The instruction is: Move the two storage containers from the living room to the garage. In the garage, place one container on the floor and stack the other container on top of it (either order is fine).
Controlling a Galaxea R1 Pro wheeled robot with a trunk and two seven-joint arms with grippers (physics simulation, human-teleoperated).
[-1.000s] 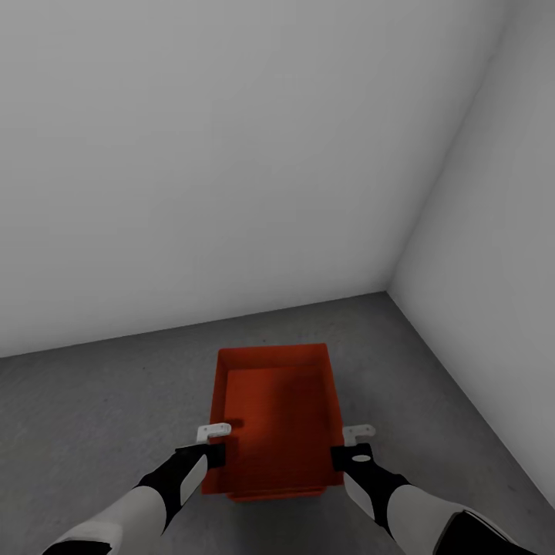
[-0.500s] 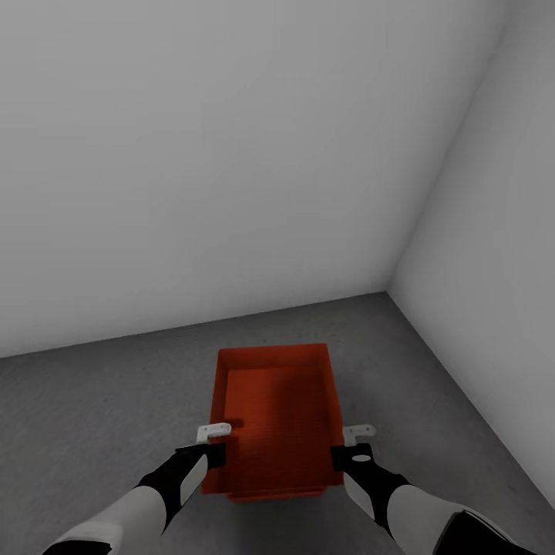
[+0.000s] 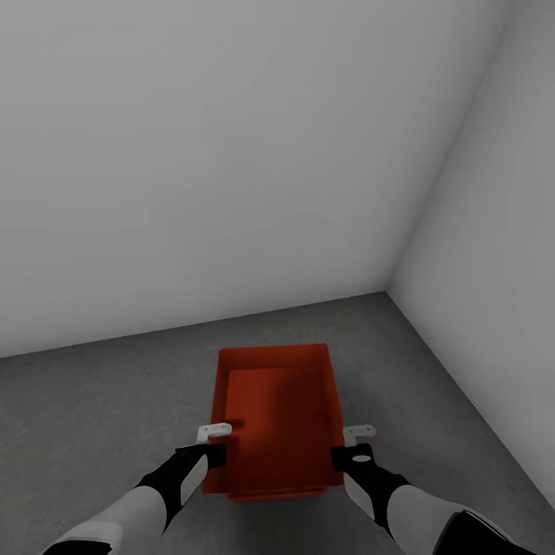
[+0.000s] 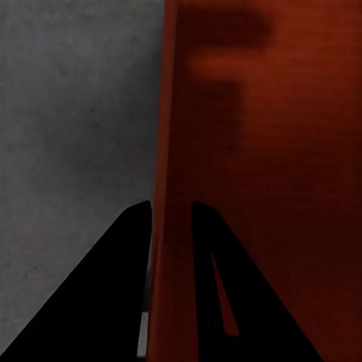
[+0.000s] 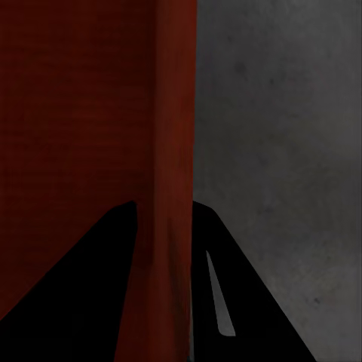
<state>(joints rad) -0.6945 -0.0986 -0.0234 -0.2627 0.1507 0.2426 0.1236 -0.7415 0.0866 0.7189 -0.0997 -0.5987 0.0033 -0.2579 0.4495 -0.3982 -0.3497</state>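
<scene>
An orange-red storage container is in front of me, above the garage's dark grey floor, near a corner of two white-grey walls. My left gripper is shut on the container's left wall near its near end, and that wall stands between the two black fingers. My right gripper is shut on the right wall in the same way. Whether the container rests on the floor or hangs just above it, I cannot tell. A thin second edge shows under its near rim.
A plain white-grey wall runs across the back and another closes the right side, meeting in a corner. Bare speckled floor lies on both sides of the container and between it and the walls.
</scene>
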